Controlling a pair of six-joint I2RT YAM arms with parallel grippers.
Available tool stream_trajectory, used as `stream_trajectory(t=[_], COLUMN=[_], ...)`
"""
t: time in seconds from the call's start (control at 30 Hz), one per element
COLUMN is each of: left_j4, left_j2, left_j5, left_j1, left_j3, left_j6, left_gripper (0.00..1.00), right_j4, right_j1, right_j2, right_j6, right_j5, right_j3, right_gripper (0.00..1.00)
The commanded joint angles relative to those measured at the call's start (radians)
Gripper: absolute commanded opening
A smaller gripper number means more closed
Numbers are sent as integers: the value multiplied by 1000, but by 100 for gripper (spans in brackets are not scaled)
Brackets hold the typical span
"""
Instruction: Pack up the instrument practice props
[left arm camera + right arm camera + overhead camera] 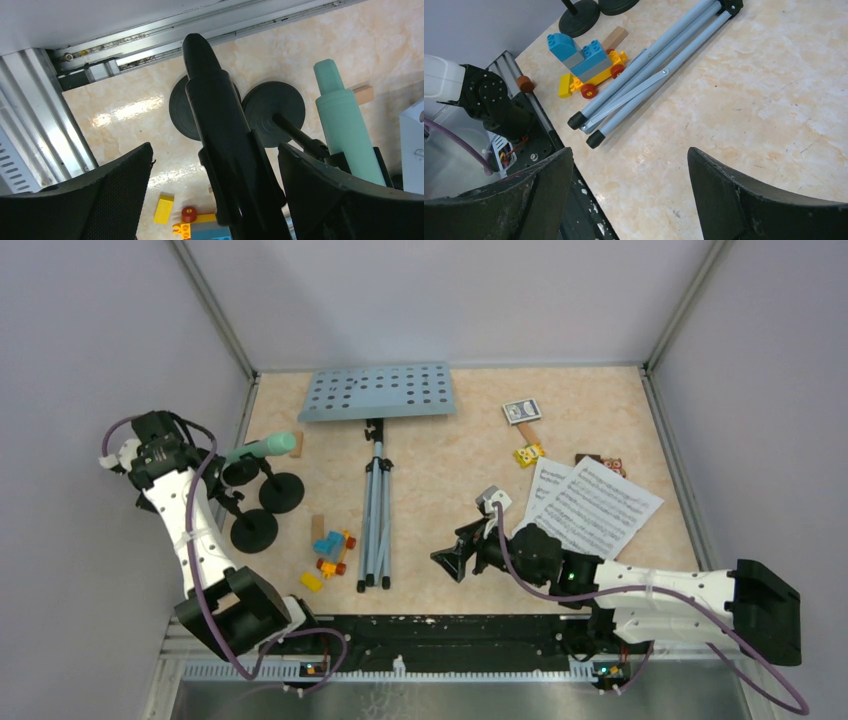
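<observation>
Two hands are open, and neither one holds a thing. The left hand (215, 150) has its fingers wide apart around the black microphone (212, 95), not touching it. If the hand shuts crooked, the microphone could tip into the mint-green microphone (342, 130) just to its right, or onto the round mic holders (274, 112) past it. The right hand (629, 152) hangs over bare desk (749, 110). Ahead lie the tripod legs (649, 75), with toy bricks (584, 65) just beside them; a low push could scatter the bricks. The sheet-music pages (598, 505) lie back by its wrist.
</observation>
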Motion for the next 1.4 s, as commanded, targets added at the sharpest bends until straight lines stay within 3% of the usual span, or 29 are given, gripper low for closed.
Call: stream_trajectory(t=[0.0, 0.3, 0.57, 0.7, 0.83, 0.9, 1.1, 1.37], left_j4=[100, 142, 158, 161, 125, 91, 10, 5], left_j2=[-23, -36, -44, -71, -107, -122, -155, -193], left_j5=[76, 164, 237, 247, 224, 201, 202, 302], left_j1=[17, 17, 17, 17, 17, 17, 17, 17], left_j3=[-47, -96, -117, -101, -29, 28, 180, 161], left_j6=[14, -17, -35, -37, -40, -44, -55, -26], left_gripper=[96, 84, 65, 47, 12, 0, 0, 0], right_j4=[12, 9, -12, -14, -22, -27, -44, -37], right_j1=[7, 6, 6, 6, 7, 6, 6, 6], right_j2=[-23, -23, -34, -37, -43, -48, -65, -75], right_j6=[19, 28, 42, 47, 49, 51, 49, 69], right_j5=[-5, 0, 11, 12, 12, 10, 13, 16], right_j3=[-2, -1, -2, -5, -6, -7, -10, -26], right_gripper=[83, 82, 81, 81, 80, 80, 80, 80])
